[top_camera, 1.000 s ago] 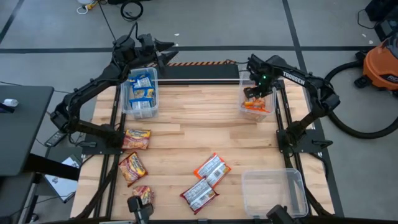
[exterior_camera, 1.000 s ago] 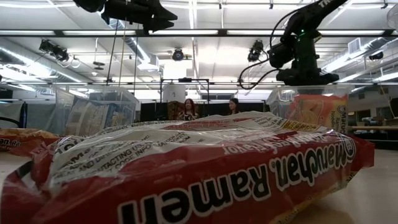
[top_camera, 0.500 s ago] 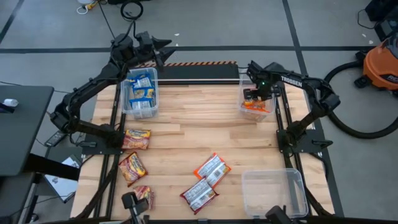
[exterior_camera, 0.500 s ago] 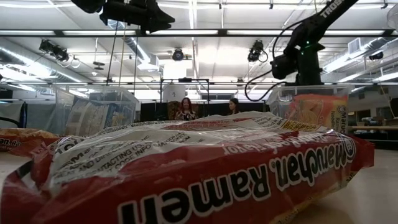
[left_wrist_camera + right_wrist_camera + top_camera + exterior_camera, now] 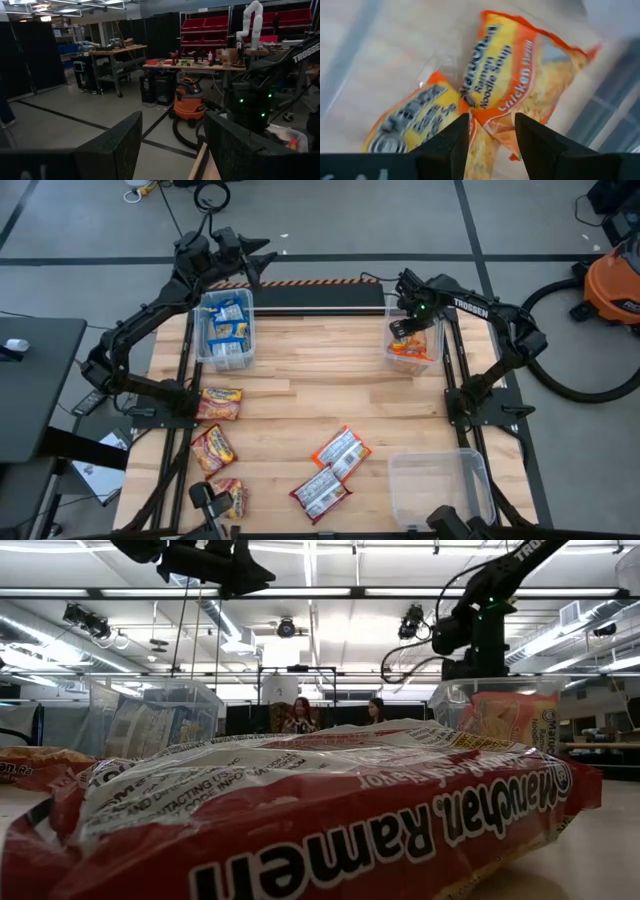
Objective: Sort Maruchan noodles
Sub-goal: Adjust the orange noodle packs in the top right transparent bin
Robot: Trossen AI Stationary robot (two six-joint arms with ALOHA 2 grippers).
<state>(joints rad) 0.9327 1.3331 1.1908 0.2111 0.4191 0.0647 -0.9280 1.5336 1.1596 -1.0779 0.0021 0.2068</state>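
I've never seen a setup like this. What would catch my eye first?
Probably the bright noodle packets: red ones scattered along the table's near edge. Then two clear bins at the far corners, one with blue packets and one with orange packets, where the right pincer hangs open just above them.

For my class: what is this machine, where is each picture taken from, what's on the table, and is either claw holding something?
It is a robot with two dark arms at a wooden table. One camera looks straight down, one sits at table height, and one rides on each wrist. At the back, a clear bin holds blue noodle packets and another bin holds orange packets. Red packets and two orange ones lie loose; an empty bin stands in front. The left gripper waits open beyond the blue bin, empty. The right gripper stands open above the orange packets, gripping nothing.
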